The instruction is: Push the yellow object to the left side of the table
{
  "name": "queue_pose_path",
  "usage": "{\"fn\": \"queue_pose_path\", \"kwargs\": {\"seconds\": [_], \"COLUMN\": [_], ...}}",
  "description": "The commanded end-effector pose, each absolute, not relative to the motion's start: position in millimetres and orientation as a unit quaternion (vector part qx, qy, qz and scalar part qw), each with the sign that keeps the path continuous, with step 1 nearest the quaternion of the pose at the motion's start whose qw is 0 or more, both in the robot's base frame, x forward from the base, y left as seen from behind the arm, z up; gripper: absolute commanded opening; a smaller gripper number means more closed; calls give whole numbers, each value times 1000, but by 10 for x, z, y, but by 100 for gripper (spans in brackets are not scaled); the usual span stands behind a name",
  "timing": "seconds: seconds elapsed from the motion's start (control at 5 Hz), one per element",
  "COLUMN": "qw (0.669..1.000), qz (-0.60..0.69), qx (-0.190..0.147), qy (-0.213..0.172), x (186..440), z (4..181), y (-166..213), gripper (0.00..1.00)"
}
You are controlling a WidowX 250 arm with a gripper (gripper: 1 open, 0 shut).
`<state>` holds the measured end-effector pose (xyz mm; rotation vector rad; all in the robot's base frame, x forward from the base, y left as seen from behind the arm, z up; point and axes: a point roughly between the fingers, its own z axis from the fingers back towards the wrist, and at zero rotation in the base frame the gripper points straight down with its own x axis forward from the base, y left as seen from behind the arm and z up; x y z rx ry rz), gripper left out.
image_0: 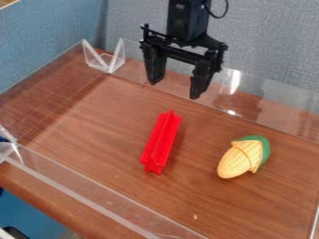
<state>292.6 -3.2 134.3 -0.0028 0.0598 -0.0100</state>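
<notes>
The yellow object (pixel 243 158) is a small toy corn cob with a green husk end, lying on the table (pixel 88 117) at the right, about midway between front and back. My gripper (pixel 173 78) hangs above the table's far middle, pointing down, well behind and to the left of the corn. Its two black fingers (pixel 156 65) stand apart and open with nothing between them.
A long red ridged bar (pixel 162 142) lies in the middle of the table, left of the corn. Low clear acrylic walls (pixel 149 201) edge the tabletop. A blue wall rises behind.
</notes>
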Motion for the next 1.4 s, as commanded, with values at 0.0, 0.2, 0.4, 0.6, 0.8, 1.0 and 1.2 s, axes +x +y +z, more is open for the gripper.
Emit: {"fn": "queue_pose_path", "kwargs": {"seconds": [0.0, 0.2, 0.4, 0.6, 0.8, 1.0, 1.2], "qw": [999, 998, 994, 988, 981, 976, 973], "qz": [-15, -45, -95, -151, -191, -215, -224], "qx": [-2, -3, -4, -3, -2, -2, -2], "qy": [38, 44, 45, 41, 39, 46, 61], "x": [2923, 2934, 2969, 3015, 3047, 3054, 3059], "z": [1275, 1191, 1107, 1014, 881, 699, 501], "y": [-58, -134, -304, -560, -812, -979, -1015], "gripper": [100, 100, 100, 100, 100, 100, 100]}}
